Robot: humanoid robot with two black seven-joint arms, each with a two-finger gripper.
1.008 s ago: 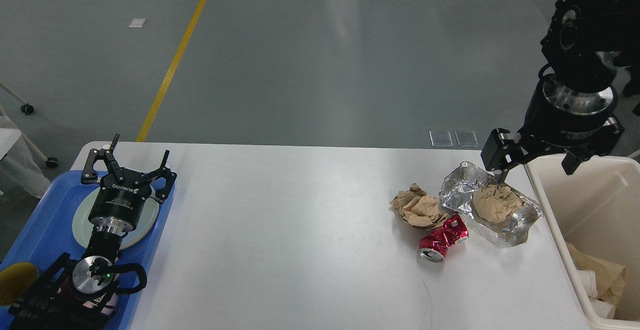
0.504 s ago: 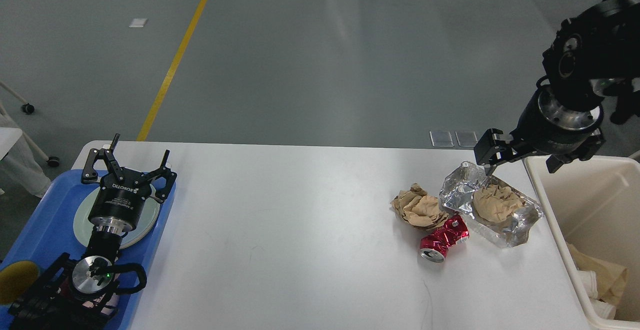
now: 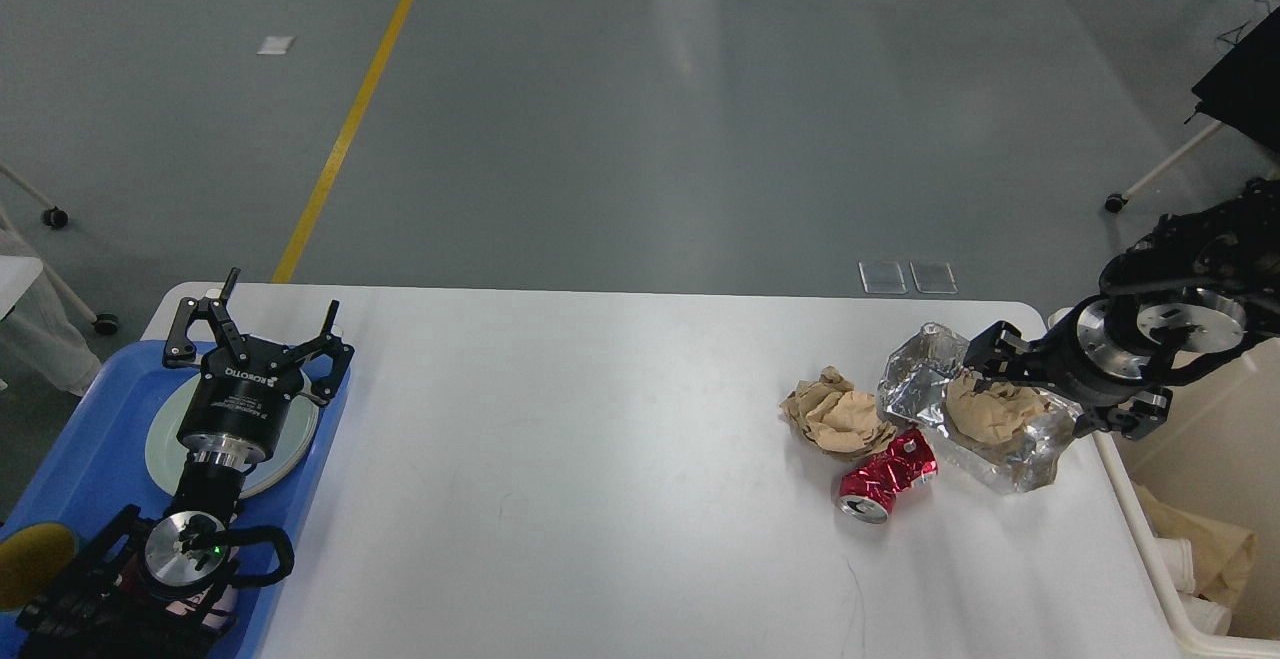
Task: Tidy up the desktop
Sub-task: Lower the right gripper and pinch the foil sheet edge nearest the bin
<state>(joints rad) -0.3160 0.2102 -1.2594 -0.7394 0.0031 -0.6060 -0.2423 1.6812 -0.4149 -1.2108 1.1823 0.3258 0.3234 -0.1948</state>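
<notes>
The white desktop [image 3: 600,459] holds a crumpled brown paper wad [image 3: 835,419], a crushed red can [image 3: 885,479] and a crumpled foil container [image 3: 1010,449] with a brown paper ball [image 3: 990,409] in it, all near the right end. My right gripper [image 3: 1060,384] is open and above the foil container's far right side, one finger [image 3: 990,349] over its back edge; it holds nothing. My left gripper [image 3: 258,324] is open and empty above the blue tray at the left.
A blue tray [image 3: 90,459] with a pale plate [image 3: 165,454] and a yellow object [image 3: 30,564] sits at the left edge. A cream-white bin [image 3: 1165,579] with paper scraps and cups stands at the right edge, beside the foil container.
My right arm has dropped from high above the foil container to closer above it. The left arm and the rubbish have not moved.
</notes>
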